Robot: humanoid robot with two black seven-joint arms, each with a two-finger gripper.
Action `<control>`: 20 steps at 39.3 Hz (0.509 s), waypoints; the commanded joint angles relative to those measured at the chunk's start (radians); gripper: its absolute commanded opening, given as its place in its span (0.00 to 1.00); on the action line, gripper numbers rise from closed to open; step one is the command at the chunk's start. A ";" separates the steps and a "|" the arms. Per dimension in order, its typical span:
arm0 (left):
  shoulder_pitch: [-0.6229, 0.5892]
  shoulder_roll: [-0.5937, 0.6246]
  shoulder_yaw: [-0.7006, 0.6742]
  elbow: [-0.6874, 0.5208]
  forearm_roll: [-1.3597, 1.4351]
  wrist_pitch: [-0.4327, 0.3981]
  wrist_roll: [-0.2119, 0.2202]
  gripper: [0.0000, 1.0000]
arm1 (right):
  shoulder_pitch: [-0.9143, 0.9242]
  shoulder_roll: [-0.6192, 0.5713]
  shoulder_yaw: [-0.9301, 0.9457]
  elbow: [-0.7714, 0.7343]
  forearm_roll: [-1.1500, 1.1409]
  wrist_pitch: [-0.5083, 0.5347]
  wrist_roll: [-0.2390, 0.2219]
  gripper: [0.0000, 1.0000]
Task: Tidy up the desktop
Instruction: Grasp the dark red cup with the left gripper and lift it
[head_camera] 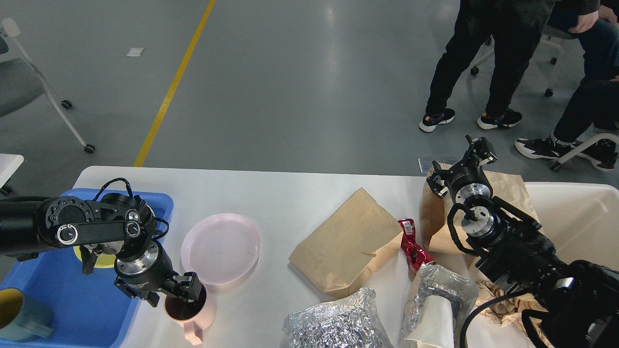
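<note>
The white desktop (290,203) spans the lower view. At its left front a pink mug (189,313) stands upright. My left gripper (186,291) is down at the mug's rim; its dark fingers are too close together to tell apart. A pink plate (220,249) lies just right of it. A flat brown paper bag (346,249), a red wrapper (413,246) and crumpled foil (333,324) lie in the middle. My right gripper (460,163) stands open above a second brown bag (510,193), holding nothing.
A blue tray (72,299) at the left holds a yellow dish (104,261) and a blue mug (19,316). A cream bin (580,217) sits at the right. Foil around a white cup (437,302) lies at the front. People (483,58) and chairs stand beyond the far edge.
</note>
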 commanded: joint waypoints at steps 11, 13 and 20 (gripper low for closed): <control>-0.001 0.017 -0.029 -0.001 -0.008 -0.075 0.000 0.41 | 0.000 0.000 0.000 0.000 0.000 0.001 0.001 1.00; 0.000 0.017 -0.032 -0.001 -0.009 -0.081 0.002 0.37 | 0.000 0.000 0.000 0.000 0.000 -0.001 0.000 1.00; 0.000 0.019 -0.037 -0.001 -0.011 -0.153 0.037 0.13 | 0.000 0.000 0.000 0.000 0.000 0.001 0.000 1.00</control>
